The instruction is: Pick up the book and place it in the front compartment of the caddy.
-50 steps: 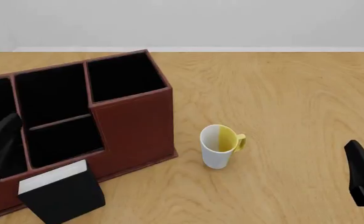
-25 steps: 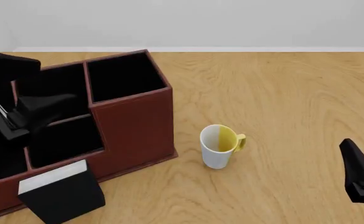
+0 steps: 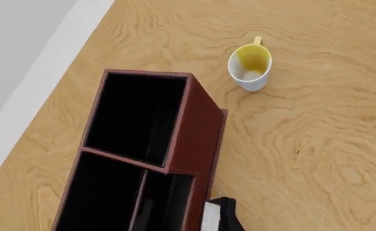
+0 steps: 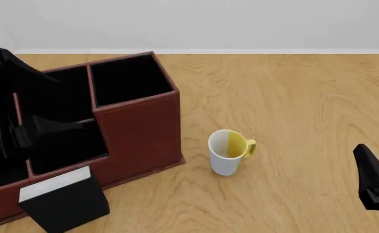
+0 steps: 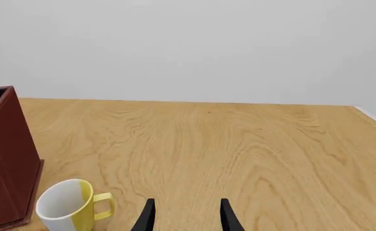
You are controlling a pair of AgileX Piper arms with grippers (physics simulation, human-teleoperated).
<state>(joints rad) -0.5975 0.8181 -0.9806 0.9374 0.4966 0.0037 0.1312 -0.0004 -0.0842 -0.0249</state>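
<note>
Standing on edge at the lower left of the front view, the book point(image 4: 65, 200) leans against the outer wall of the caddy point(image 4: 140, 131), white page edge uppermost, black cover facing me. I judge it stiff and fairly heavy for its size, with smooth covers that could slip; I would close across its thickness, one finger on each cover, near the middle of the top edge so that it hangs level. No title, brand or other writing can be read on it or on anything else.

Behind it, the front compartment point(image 4: 69, 143) is the black-lined slot of the middle section, parted from its neighbour by a thin divider; the square end compartment point(image 3: 139, 115) lies at the caddy's end nearest the mug point(image 4: 227, 151).

At the left of the front view the left arm point(image 4: 8, 107) hangs over the caddy; its wrist view looks down on the compartments, a sliver of the book at the bottom edge. I cannot tell how its fingers stand.

At the lower right, the right gripper point(image 5: 184, 216) hovers above the bench point(image 4: 293, 107), fingers point(image 5: 148, 217) parted narrowly, holding nothing.
</note>
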